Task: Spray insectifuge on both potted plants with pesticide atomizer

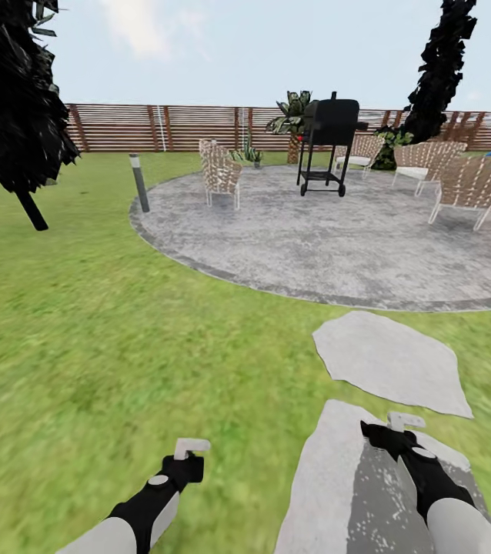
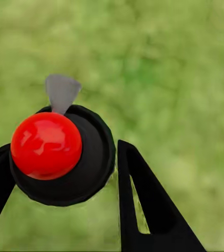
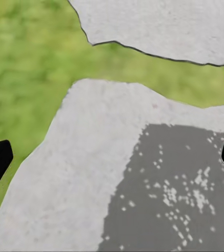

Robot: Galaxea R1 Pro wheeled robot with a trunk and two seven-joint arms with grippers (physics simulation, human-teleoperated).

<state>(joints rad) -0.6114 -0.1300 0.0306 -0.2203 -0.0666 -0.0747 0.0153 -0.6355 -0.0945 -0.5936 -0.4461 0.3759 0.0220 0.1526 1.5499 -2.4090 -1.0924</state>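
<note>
My left gripper hangs low over the lawn of the garden. In the left wrist view its dark fingers are shut on a small round black object with a red ball top and a whitish-grey pointed tip, which I take for the pesticide atomizer. My right gripper hovers over a grey stepping stone. Its jaws stand wide open with nothing between them, and the same stepping stone lies below. The two potted plants are in view near the fence.
A round grey paved patch lies ahead with several woven chairs and a black grill. Behind it runs the brown slatted fence. A short bollard stands at the patch's left edge and a dark tree at far left.
</note>
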